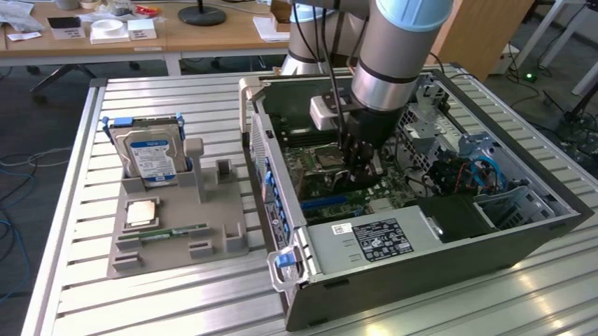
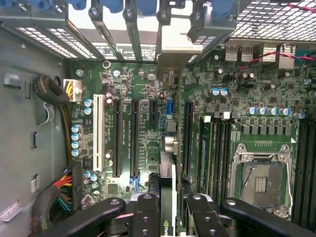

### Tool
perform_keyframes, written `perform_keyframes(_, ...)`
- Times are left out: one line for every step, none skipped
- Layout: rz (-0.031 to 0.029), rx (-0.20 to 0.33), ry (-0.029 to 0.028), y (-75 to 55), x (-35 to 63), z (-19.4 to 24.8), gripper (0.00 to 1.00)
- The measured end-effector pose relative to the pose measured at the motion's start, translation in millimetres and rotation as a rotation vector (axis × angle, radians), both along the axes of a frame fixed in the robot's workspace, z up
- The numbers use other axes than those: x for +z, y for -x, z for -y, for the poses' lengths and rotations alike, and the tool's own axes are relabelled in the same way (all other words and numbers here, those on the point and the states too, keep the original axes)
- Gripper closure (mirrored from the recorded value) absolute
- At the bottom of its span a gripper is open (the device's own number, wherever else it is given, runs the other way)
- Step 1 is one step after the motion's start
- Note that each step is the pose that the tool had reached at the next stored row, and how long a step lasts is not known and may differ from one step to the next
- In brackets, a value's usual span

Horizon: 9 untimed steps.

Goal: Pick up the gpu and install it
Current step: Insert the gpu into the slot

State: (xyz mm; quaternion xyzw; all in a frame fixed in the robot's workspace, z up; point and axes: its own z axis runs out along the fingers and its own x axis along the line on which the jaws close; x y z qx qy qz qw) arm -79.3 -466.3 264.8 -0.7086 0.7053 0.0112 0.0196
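My gripper (image 2: 174, 211) is shut on the gpu (image 2: 167, 180), a thin card seen edge-on between the two black fingers (image 2: 147, 217). The card runs away from the fingers to its silver bracket (image 2: 175, 48), which sits at the case's rear slot openings. It hangs upright over the motherboard (image 2: 148, 89), in line with the gap between two long black expansion slots (image 2: 134, 138). I cannot tell whether its edge touches a slot. In the exterior view the gripper (image 1: 360, 171) reaches down into the open computer case (image 1: 411, 280), close above the board.
A grey holder (image 1: 173, 234) on the exterior view's left carries a hard drive (image 1: 150, 157), a processor (image 1: 142, 210) and a RAM stick (image 1: 175, 230). Inside the case are the power supply (image 1: 374, 239), drive cage, coloured cables (image 2: 61, 185) and the processor socket (image 2: 261, 180).
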Motion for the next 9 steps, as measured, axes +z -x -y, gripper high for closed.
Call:
perform_keyframes(0.0001, 0.0, 0.0, 0.1, -0.2, 0.5, 0.74)
perform_keyframes(0.0001, 0.0, 0.0, 0.2, -0.2, 0.6, 0.74)
perform_keyframes(0.0, 0.0, 0.0001, 0.7, -0.2, 0.7, 0.74)
perform_keyframes(0.0, 0.0, 0.0, 1.3, -0.2, 0.8, 0.74)
perform_keyframes(0.0002, 0.0, -0.0003, 2.1, -0.2, 0.8, 0.74)
perform_keyframes(0.0002, 0.0, -0.0005, 2.9, -0.3, 0.8, 0.74)
perform_keyframes(0.0003, 0.0, -0.0005, 3.7, -0.3, 0.8, 0.74)
perform_keyframes(0.0003, 0.0, -0.0006, 4.3, -0.3, 0.8, 0.74)
perform_keyframes(0.0003, 0.0, -0.0006, 4.8, -0.3, 0.8, 0.74)
